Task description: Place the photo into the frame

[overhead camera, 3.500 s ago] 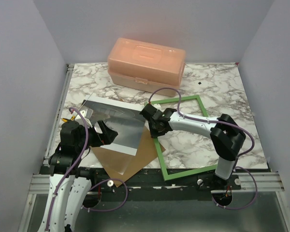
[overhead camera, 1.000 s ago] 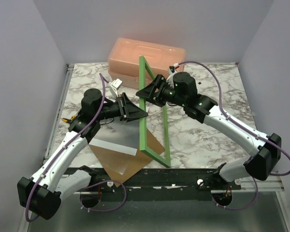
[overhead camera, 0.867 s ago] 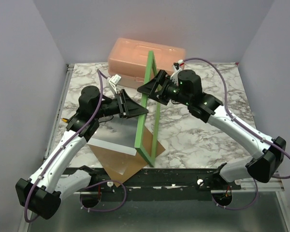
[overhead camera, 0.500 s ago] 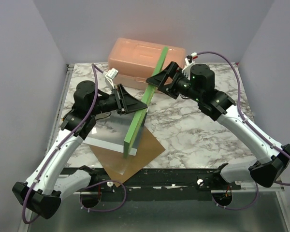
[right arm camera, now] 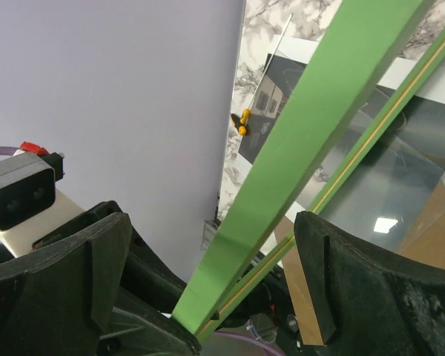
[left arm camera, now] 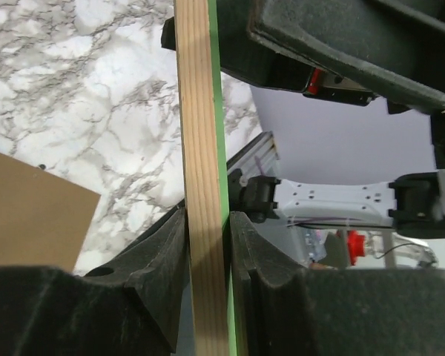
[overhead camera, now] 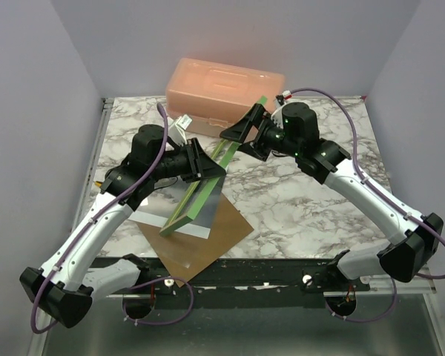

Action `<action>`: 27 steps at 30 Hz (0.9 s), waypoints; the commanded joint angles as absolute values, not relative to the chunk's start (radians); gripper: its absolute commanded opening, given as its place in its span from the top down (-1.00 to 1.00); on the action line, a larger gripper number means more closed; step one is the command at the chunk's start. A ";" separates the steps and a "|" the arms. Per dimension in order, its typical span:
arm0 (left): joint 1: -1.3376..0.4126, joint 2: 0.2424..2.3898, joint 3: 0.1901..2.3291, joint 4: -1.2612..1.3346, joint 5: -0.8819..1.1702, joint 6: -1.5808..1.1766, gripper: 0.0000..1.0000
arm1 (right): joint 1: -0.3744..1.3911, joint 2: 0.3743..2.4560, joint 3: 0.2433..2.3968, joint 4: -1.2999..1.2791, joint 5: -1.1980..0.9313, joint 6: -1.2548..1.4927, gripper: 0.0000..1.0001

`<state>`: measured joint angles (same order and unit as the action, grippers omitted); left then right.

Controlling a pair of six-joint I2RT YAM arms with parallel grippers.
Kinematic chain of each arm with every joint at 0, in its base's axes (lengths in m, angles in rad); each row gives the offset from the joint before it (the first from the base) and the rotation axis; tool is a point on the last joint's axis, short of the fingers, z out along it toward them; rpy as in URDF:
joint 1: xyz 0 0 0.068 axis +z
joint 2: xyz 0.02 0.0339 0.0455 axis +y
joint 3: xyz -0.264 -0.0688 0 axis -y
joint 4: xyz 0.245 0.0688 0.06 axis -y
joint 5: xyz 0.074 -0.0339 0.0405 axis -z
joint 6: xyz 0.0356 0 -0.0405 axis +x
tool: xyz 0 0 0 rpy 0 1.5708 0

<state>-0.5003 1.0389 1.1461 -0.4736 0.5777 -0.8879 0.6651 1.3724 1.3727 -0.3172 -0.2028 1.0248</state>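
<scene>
The frame [overhead camera: 195, 194] is green on its front and pale wood on its back. It leans down to the left, its low edge over the photo [overhead camera: 157, 206], which lies flat on the marble table. My left gripper [overhead camera: 208, 170] is shut on one bar; in the left wrist view that wooden frame bar [left arm camera: 202, 148] sits tight between the fingers of the left gripper [left arm camera: 206, 256]. At the frame's top end my right gripper [overhead camera: 245, 136] stands wide open. In the right wrist view the green frame bar [right arm camera: 311, 111] runs loose across the gap of the right gripper [right arm camera: 211, 289], with the glossy photo [right arm camera: 378, 178] below.
A brown backing board [overhead camera: 215, 237] lies under the photo's near corner, close to the table's front edge. A peach plastic box [overhead camera: 226, 89] stands at the back. A small orange object [overhead camera: 98, 182] sits by the left edge.
The frame has tipped from upright down to the left, over the photo. My right gripper has opened and let go of it; the left gripper still holds its bar.
</scene>
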 commanded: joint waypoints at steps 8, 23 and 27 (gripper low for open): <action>-0.606 1.089 1.157 -0.484 0.389 -0.870 1.00 | 0.646 1.415 1.324 -0.379 -0.275 1.086 -0.87; -0.650 1.078 1.190 -0.508 0.392 -0.791 -0.38 | 0.618 1.406 1.326 -0.471 -0.202 0.995 0.30; -0.643 1.049 1.191 -0.512 0.404 -0.765 -0.63 | 0.604 1.409 1.333 -0.492 -0.207 0.951 0.52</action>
<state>-0.6483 1.0996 1.1572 -0.5079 0.4126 -0.8146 0.6178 1.4139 1.3228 -0.5095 -0.2321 1.0771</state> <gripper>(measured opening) 0.763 0.325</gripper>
